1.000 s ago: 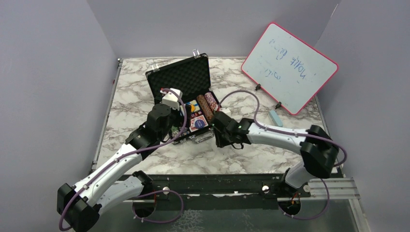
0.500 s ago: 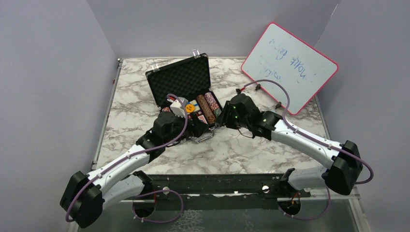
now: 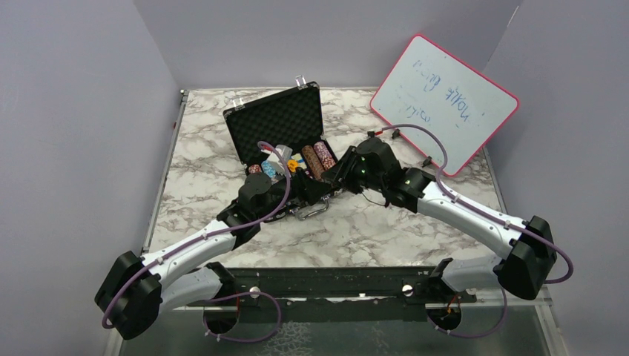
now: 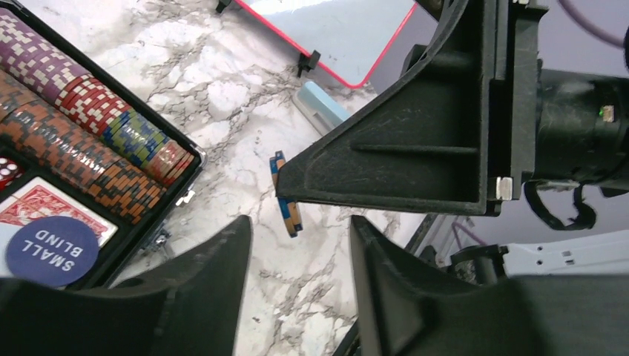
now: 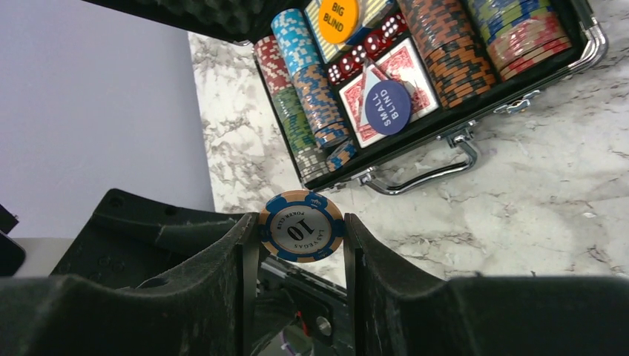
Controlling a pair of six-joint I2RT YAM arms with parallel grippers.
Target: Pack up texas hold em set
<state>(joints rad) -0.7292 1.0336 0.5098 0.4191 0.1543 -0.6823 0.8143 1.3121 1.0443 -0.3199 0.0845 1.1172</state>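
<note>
Stowing a loose chip: right gripper (image 5: pixel 299 236) clamps a blue-orange chip (image 5: pixel 300 225) just beside the open briefcase (image 3: pixel 276 119); left gripper (image 4: pixel 300 226) gapes empty nearby; next, close the left gripper on it and let the right one release it

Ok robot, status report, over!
Right gripper shut on ten chip. Left gripper open, empty, just below it. Case open, mostly packed. Nothing blocking the case.

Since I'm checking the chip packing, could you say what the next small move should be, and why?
Probably close the left gripper on the blue ten chip: the right gripper pinches it, and it sits at the gap between the open left fingers.
</note>
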